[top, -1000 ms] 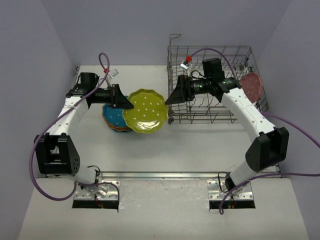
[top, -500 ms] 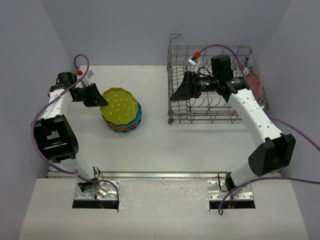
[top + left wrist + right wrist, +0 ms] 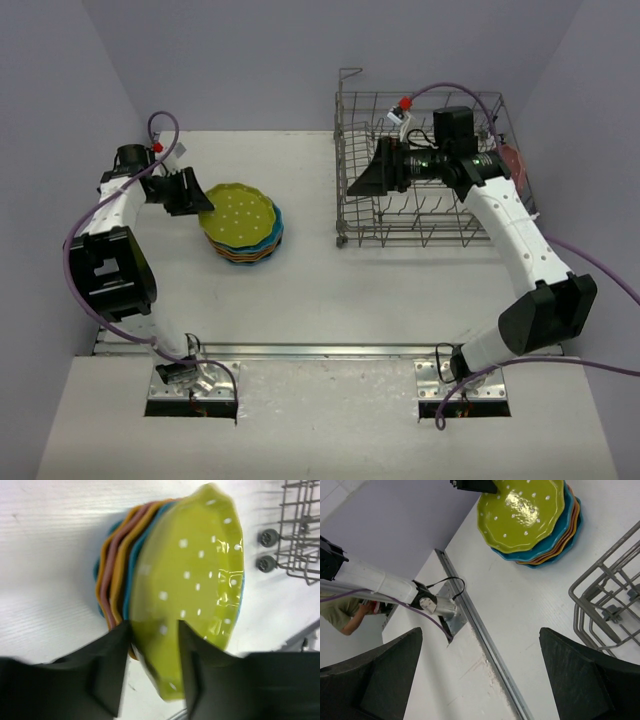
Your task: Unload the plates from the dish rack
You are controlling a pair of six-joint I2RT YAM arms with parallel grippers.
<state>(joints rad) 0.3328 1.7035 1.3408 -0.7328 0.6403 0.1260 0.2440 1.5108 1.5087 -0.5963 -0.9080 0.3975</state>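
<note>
Risk: left tool (image 3: 153, 626) straddles the rim of the yellow-green plate (image 3: 195, 580) atop the left stack (image 3: 262, 250), can't tell if released, so retracting could drag it off; right tool (image 3: 480, 630) gapes empty over the dish rack (image 3: 430, 228), pink plate (image 3: 510, 162) at its right end.

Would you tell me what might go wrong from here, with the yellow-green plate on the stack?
The left gripper straddles the rim of the yellow-green scalloped dotted plate topping the stack; a careless retreat might drag it off. The right gripper hangs open over the grey wire dish rack; reaching for the pink plate at its right end, it might snag a wire.
</note>
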